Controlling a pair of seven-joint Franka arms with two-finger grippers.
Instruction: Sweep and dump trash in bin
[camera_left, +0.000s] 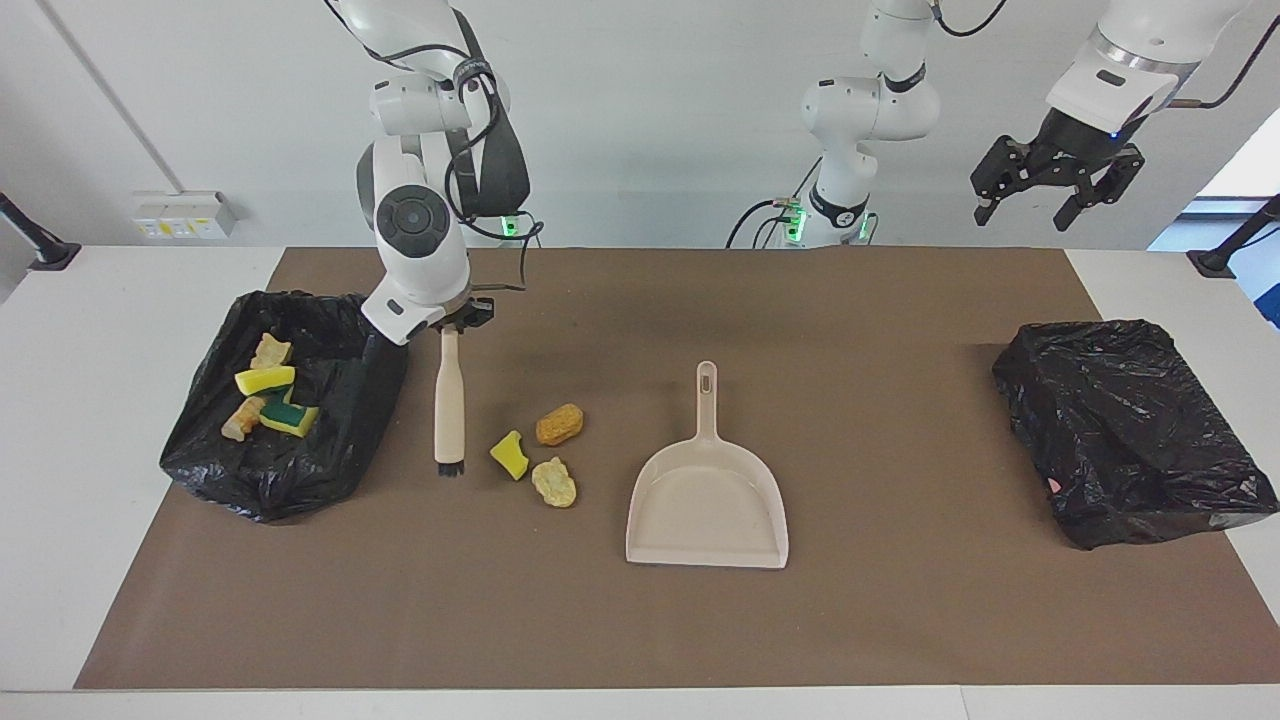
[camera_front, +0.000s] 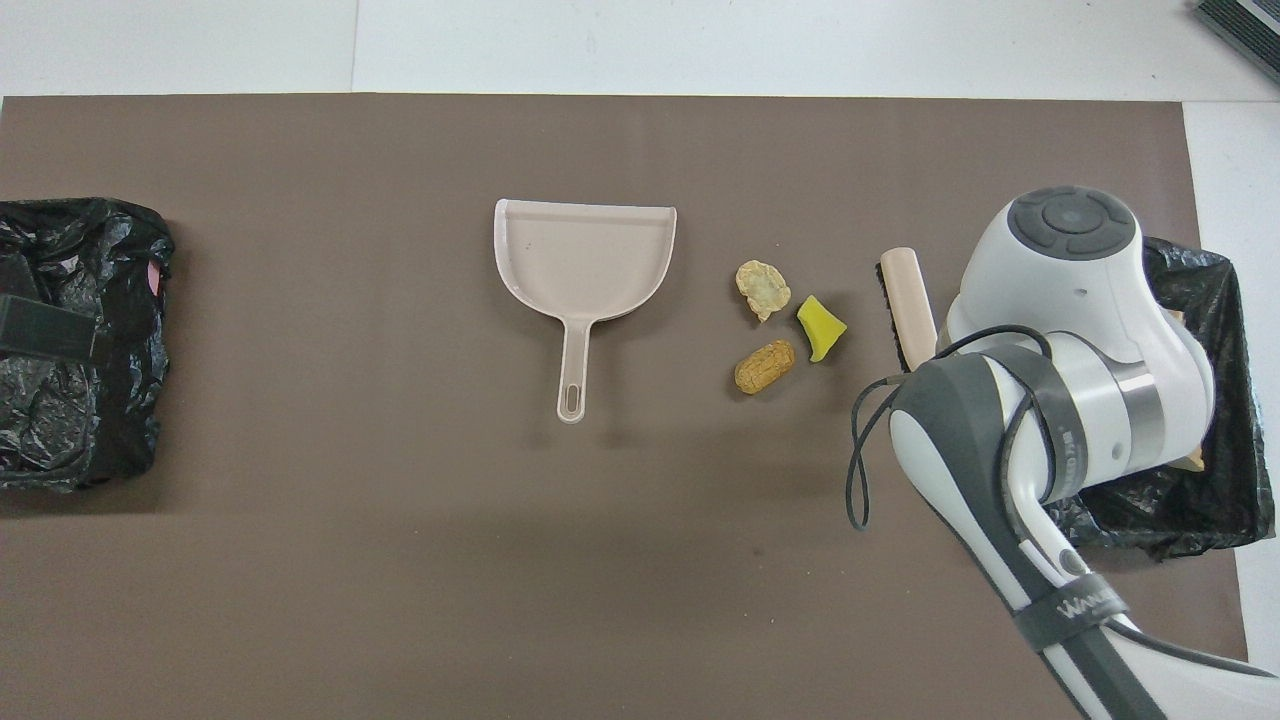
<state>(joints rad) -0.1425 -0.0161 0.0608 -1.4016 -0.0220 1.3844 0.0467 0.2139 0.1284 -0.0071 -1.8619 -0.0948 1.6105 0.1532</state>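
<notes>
In the facing view, four sponge and bread-like scraps (camera_left: 266, 396) already lie in the black-bagged bin (camera_left: 330, 440) at the right arm's end, while the right gripper (camera_left: 452, 325), fingers pinched on a beige brush (camera_left: 447, 402), holds its bristles beside three loose scraps (camera_left: 537, 452); the left gripper (camera_left: 1056, 182) waits high, fingers spread. In the overhead view, those three scraps lie between the brush and the empty beige plastic dustpan (camera_front: 585, 262), so sweeping and dumping them remains.

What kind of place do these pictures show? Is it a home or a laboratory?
Most likely a robotics laboratory, not a home. Three white robot arms stand at a white table covered with a brown mat, and a dustpan and black-bagged bins are laid out as for a test. The wall is bare.
</notes>
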